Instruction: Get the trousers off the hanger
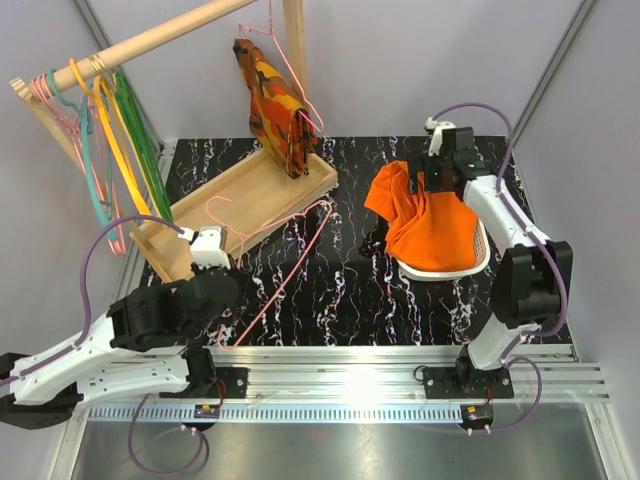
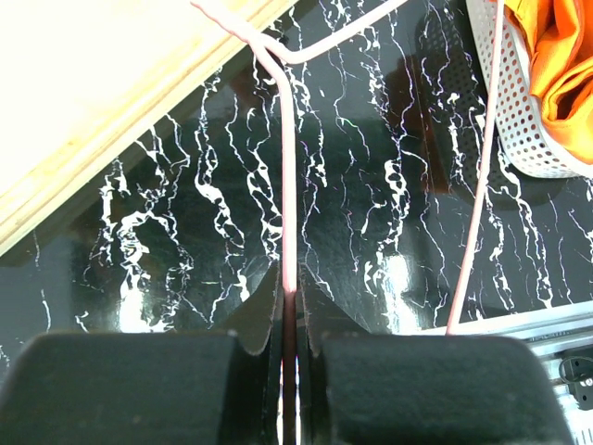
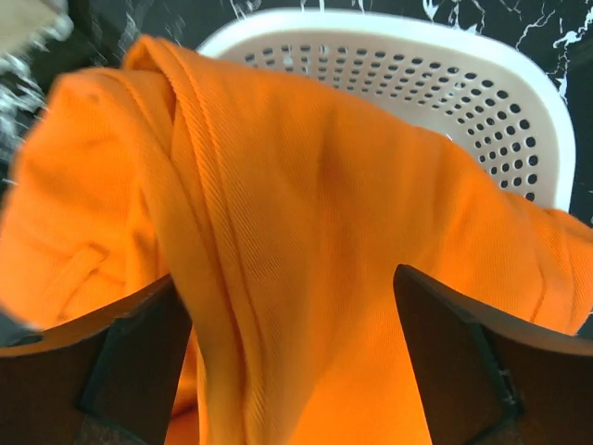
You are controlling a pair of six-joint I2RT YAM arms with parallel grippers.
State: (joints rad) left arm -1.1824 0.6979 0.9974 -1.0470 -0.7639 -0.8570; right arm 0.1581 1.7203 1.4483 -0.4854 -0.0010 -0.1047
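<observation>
Over black bench (image 1: 330, 290), clamps stiff wire hanger (image 2: 288, 185) in left pincer (image 2: 289, 273), spreads empty right pincer (image 3: 287, 278) wide above limp, light trousers (image 3: 306, 185), probably graspable at any fold.

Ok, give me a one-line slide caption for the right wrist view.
Right jaws wide open over the orange trousers, heaped across the white perforated basket.

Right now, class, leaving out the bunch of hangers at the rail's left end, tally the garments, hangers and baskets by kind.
Garments: 2 (orange trousers, patterned garment)
Hangers: 2 (pink hanger in the left gripper, pink hanger on the rail)
Baskets: 1 (white basket)
Total: 5
</observation>
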